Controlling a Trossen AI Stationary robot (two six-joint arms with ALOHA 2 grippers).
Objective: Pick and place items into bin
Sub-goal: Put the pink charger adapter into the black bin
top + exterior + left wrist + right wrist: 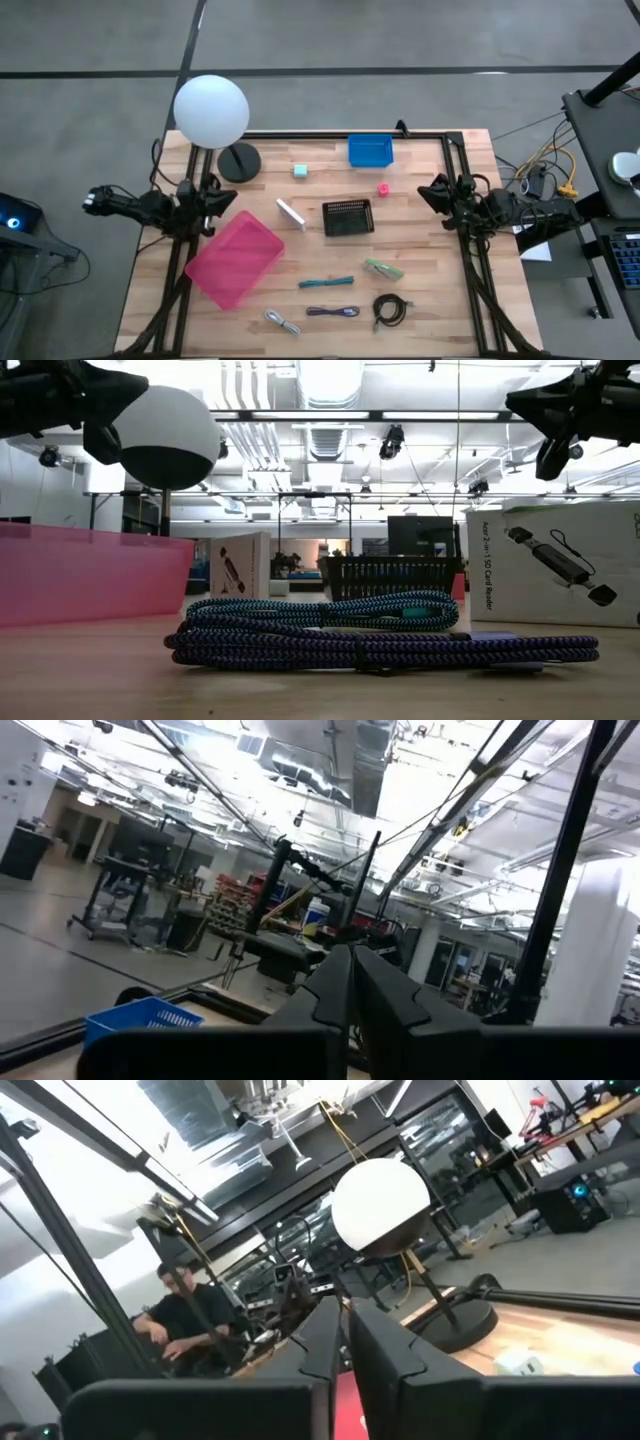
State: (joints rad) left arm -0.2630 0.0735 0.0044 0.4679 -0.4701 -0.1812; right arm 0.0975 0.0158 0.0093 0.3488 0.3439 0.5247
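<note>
Both arms wait at the table's sides and touch nothing. My left gripper is above the left edge with fingers shut. My right gripper is above the right edge, also shut. On the wood lie a mint-green cube, a tiny pink cube, a white bar, a teal cable, a pale green piece, a purple cable, a black coiled cable and a grey-white cable.
A pink bin sits at the left near side, a black mesh basket in the middle and a blue bin at the far edge. The white globe lamp stands on its black base at the far left corner.
</note>
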